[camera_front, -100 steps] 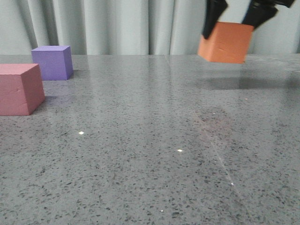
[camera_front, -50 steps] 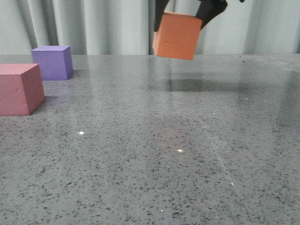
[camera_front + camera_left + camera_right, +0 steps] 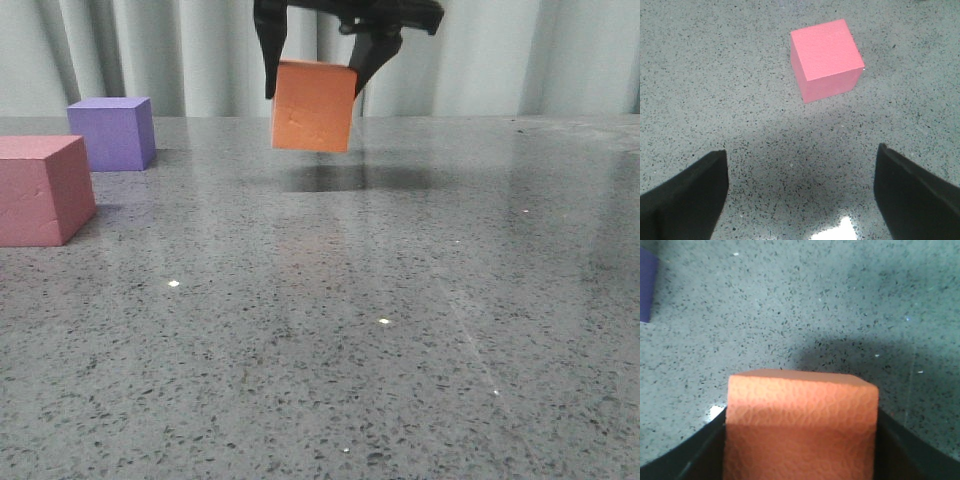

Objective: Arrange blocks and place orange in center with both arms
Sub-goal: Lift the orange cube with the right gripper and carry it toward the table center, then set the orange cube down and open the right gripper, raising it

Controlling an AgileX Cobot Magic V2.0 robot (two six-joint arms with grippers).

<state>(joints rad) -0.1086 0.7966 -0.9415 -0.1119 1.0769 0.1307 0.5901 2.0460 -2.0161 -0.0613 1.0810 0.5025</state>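
Your right claw (image 3: 316, 82) is gripping the matte orange foam cube (image 3: 314, 106) between its two black fingers (image 3: 267, 55), holding it slightly tilted and clear above the grey speckled stone surface (image 3: 400, 300), with its shadow lying on the stone right under it. Your left claw (image 3: 800, 197) is hanging above the surface with its fingers spread wide and nothing between them, and the dusty pink foam cube (image 3: 826, 58) is sitting on the surface ahead of it. The purple foam cube (image 3: 113, 132) is resting well away from the right claw, near the pink one.
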